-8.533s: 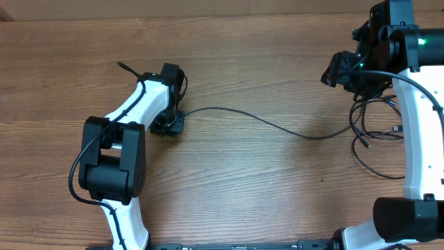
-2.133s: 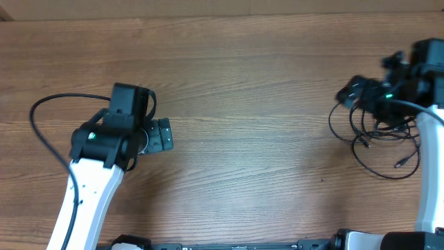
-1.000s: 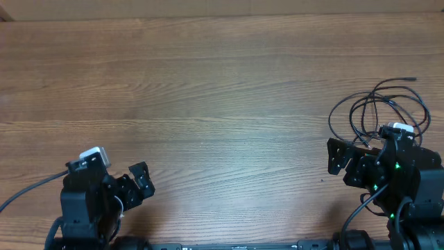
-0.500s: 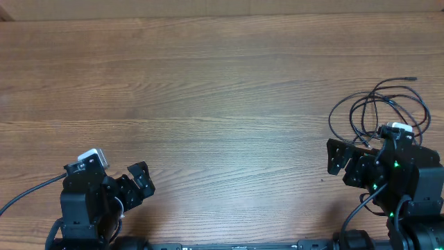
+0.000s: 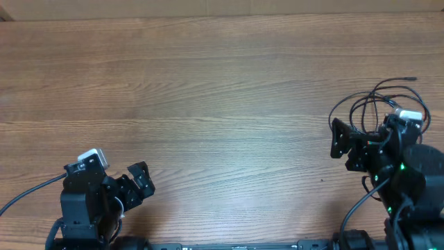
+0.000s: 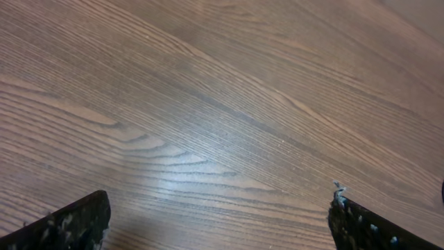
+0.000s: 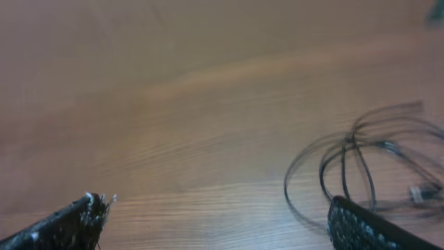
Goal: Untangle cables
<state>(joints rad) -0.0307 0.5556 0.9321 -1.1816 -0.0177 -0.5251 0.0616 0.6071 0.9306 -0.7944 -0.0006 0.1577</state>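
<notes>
The cables (image 5: 380,104) lie as a bundle of thin black loops on the wooden table (image 5: 222,90) at the far right, one plug end pointing to the back right. My right gripper (image 5: 345,146) hovers open just left of and in front of the loops, holding nothing. In the blurred right wrist view the cables (image 7: 350,163) lie ahead of the right finger, with bare wood between the open right gripper (image 7: 215,223) tips. My left gripper (image 5: 141,182) stands open at the front left, far from the cables. The left wrist view shows my left gripper (image 6: 218,226) over bare wood.
A black wire (image 5: 28,193) runs from the left arm (image 5: 87,198) off the left edge. The right arm's body (image 5: 409,180) fills the front right corner and covers the near part of the loops.
The right gripper has shifted toward the front, to just in front of the loops. The left arm has risen. Both grippers have opened fully.
</notes>
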